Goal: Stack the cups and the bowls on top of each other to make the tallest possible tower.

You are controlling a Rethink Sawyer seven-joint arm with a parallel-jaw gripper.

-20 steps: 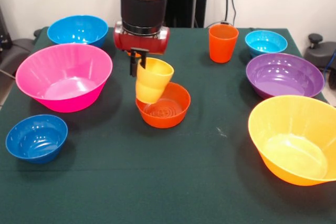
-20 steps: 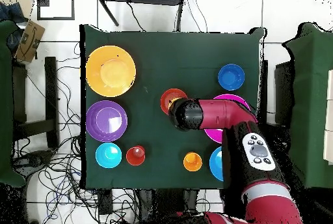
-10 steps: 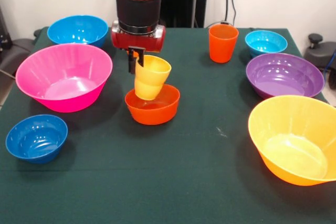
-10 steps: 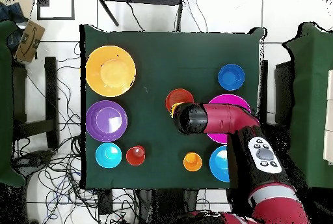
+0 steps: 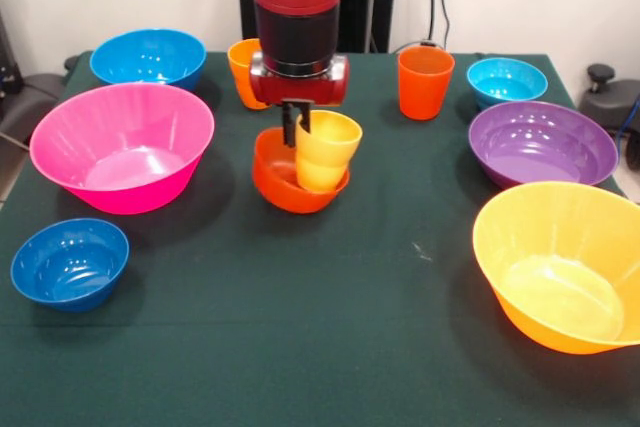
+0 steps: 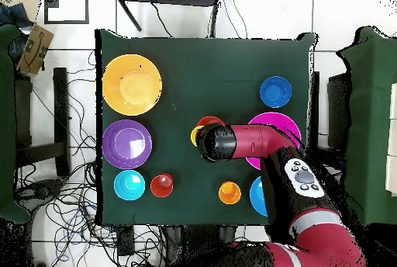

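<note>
Behind the yellow cup [image 5: 327,150] the claw [image 5: 297,125] grips, the orange-red bowl [image 5: 280,173] is half hidden.

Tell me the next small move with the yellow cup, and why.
Probably level the cup before opening. The pincer grips the yellow cup by its rim, its base inside the small orange-red bowl, and that bowl looks tipped, so releasing now could topple both.

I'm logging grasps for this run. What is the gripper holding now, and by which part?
The gripper holds the yellow cup by its rim, over the small orange-red bowl.
</note>
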